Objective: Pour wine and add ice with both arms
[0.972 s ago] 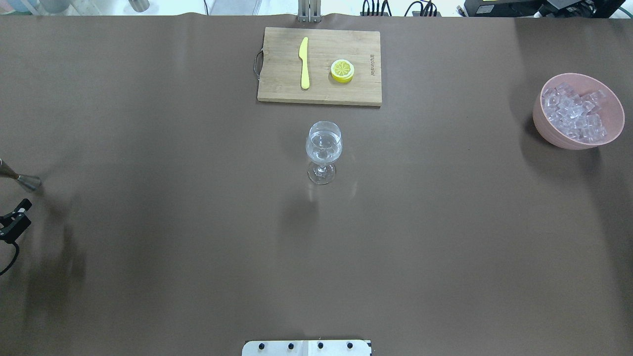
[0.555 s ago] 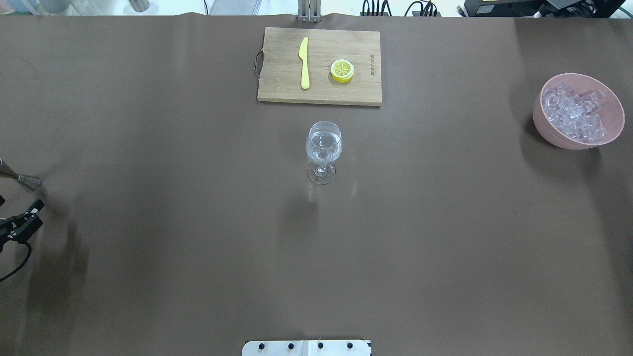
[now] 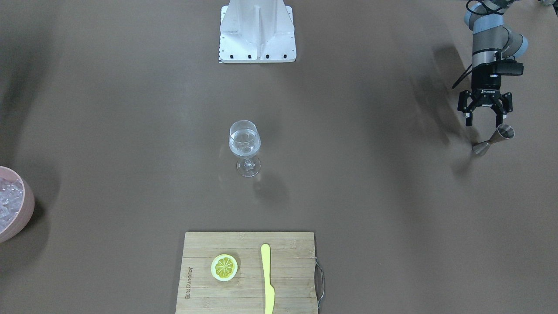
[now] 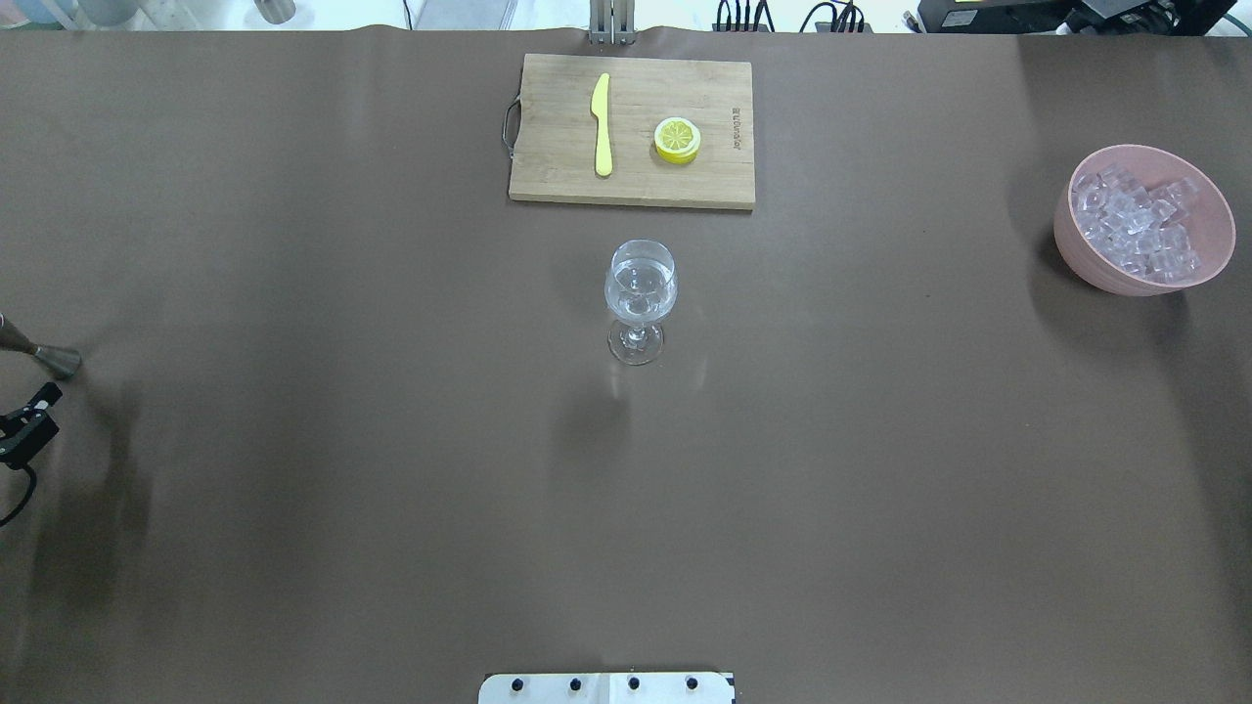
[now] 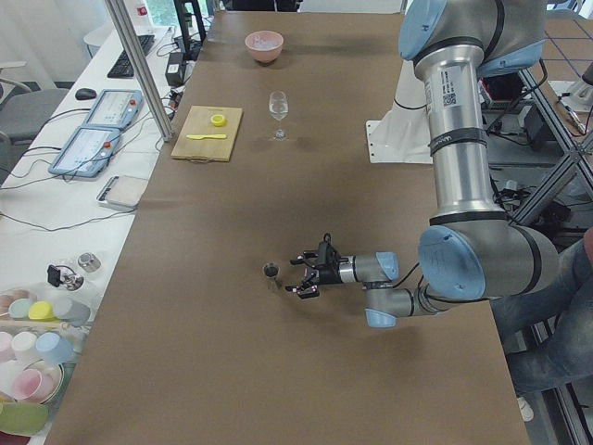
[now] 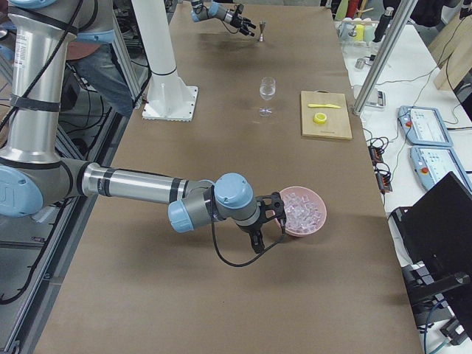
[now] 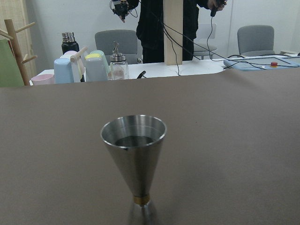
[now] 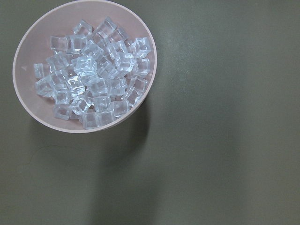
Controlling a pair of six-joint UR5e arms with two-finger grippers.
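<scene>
Though barely visible, wine (image 4: 641,295) sits in the glass (image 3: 245,150).
Far from the glass, left gripper (image 3: 485,119) hangs spread, empty; right gripper (image 6: 269,233) is open and empty too.

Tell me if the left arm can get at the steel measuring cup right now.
Probably yes. The left pincer stands open just short of the upright steel measuring cup, pointing at it, and nothing lies on the table between them.

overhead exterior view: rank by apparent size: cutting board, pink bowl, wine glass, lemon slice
Largest to smallest:
1. cutting board
2. pink bowl
3. wine glass, which stands tall and so is nearer the camera, but is still clearly smaller than the bowl
4. lemon slice
</scene>
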